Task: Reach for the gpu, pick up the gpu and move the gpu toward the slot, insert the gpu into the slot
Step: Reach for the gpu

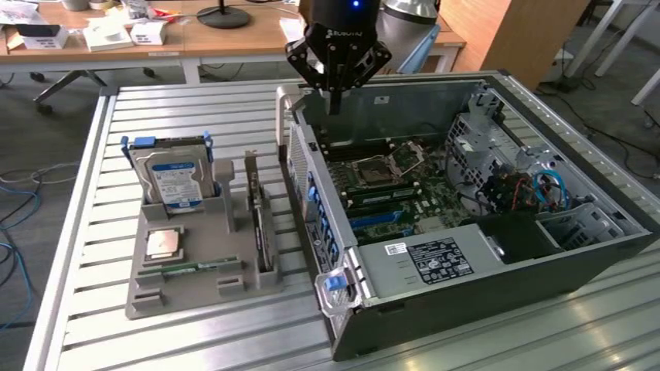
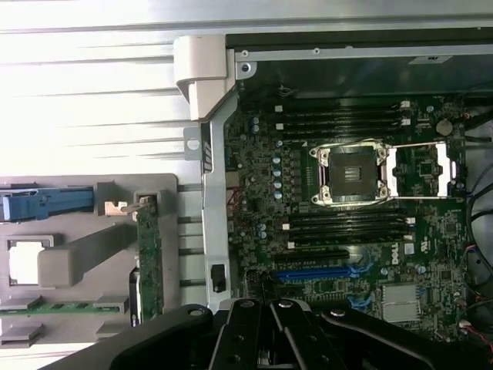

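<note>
Black tool (image 1: 335,104), pressed together on nothing, hangs over your open metal computer case (image 1: 515,286). Exterior view puts the thin dark gpu card (image 1: 262,232) edgewise in a grey holder (image 1: 191,297) beside it. Wrist view puts the long blue slot (image 2: 312,273) just off its fingertips.

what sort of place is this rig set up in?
Probably a robotics lab or workshop: an open PC tower on a slatted metal table, a grey parts holder with a hard drive beside it, cluttered wooden desks behind.

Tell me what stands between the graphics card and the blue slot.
The computer case's metal wall, plain in the exterior view; the card stands outside it.
</note>
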Robot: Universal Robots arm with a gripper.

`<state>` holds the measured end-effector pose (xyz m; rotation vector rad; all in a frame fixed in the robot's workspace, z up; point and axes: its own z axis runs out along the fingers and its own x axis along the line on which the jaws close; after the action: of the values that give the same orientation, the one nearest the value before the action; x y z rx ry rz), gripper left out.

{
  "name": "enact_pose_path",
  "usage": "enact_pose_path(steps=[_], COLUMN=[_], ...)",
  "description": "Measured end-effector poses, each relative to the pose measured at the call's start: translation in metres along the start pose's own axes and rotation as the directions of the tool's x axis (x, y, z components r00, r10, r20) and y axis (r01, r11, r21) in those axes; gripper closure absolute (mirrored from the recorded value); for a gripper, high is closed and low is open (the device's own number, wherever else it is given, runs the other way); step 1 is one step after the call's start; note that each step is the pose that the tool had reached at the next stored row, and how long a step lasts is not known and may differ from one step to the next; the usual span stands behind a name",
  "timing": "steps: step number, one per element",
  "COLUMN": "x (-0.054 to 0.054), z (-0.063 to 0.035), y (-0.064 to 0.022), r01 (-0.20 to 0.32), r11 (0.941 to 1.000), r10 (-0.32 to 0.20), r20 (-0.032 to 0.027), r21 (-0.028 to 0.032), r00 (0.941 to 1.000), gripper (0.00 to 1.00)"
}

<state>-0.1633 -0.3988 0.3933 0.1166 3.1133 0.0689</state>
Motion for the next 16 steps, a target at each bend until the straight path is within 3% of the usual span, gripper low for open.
enact_pose_path(steps=[16], x=[0.021], z=[-0.0006], y=[-0.0016], r01=[0.000], r11=[1.0000], r10=[0.000], r20=[0.0000], r21=[0.0000], r00=[1.0000], gripper=[0.87])
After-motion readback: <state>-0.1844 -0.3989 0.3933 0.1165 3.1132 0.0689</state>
